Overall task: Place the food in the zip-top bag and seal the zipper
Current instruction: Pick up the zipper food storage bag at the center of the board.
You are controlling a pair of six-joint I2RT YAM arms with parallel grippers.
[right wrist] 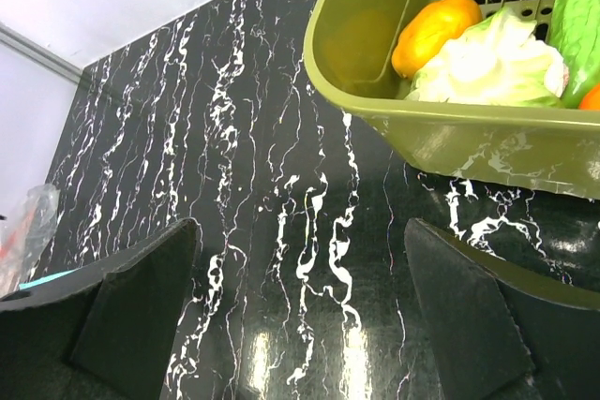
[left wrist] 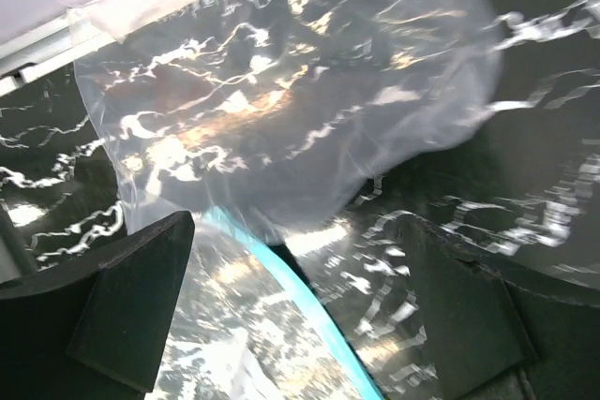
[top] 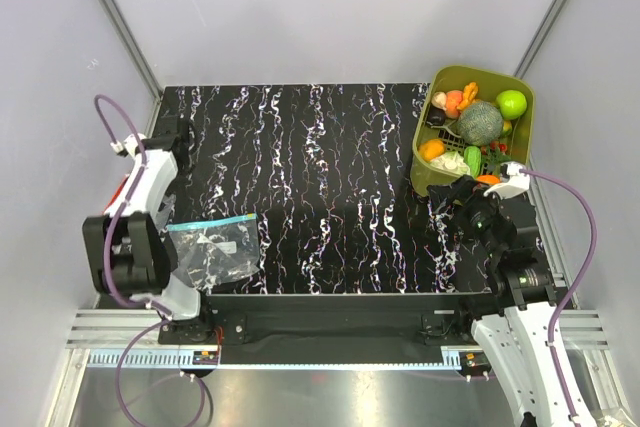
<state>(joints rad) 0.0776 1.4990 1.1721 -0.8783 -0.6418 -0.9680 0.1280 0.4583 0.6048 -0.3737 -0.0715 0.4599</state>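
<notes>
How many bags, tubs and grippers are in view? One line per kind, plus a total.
Bags: 2, the red-strip bag and the teal-strip bag
Tubs: 1, the green tub
Grippers: 2, the left gripper and the right gripper
Total: 5

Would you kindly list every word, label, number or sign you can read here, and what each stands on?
None can be read in any view.
Olive tub and zip-top bag: no print visible.
Pale strip on the front rail: fine tick-like marks, too small to read.
</notes>
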